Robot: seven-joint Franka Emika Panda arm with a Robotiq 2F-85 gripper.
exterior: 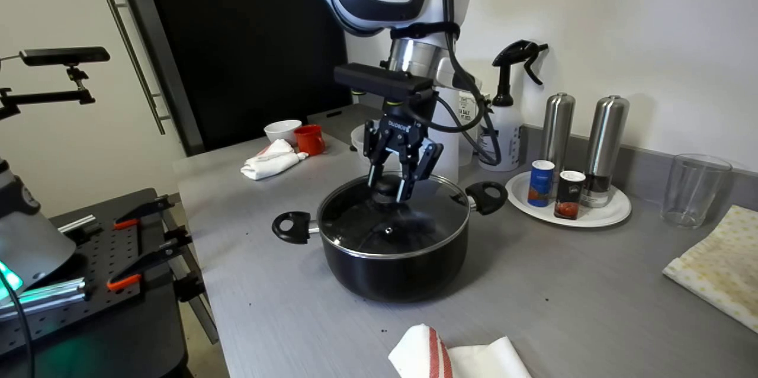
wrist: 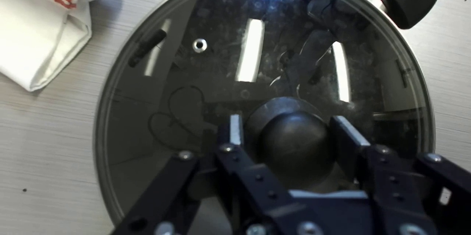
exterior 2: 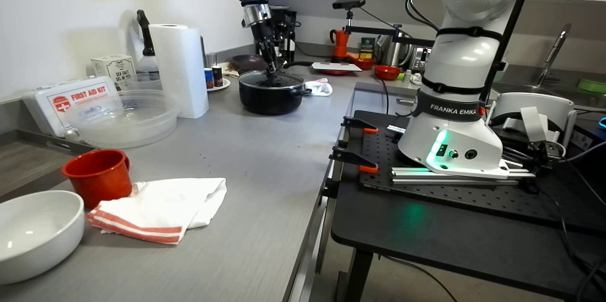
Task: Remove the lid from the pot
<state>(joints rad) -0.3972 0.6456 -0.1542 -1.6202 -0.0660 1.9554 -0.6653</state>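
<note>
"Where's the lid, from where you stand?"

"On the pot, lying flat across its mouth, with the gripper reaching down at the middle."

"Is it pinching anything?"

"The wrist view helps there. The fingers stand spread on either side of the knob, and a gap shows along one side. Whether the finger on the opposite side touches it, I can't tell."

"In an exterior view I get both loop handles; the wrist view takes in just one."

"And a first-aid kit and a red coffee maker show in an exterior view only. How do the surfaces look to you?"

"The lid is dark, see-through glass, glossy enough to throw back long white bars of light (slightly bent ones, at that), edged by a bright metal rim. A little metal-ringed hole sits off-centre. The knob is a smooth, dull black dome."

"The pot's black too, broad and low, rounding in toward its base."

"Around it, the counter is grey and finely streaked, and the folded cloth nearby is white with red stripes."
</note>
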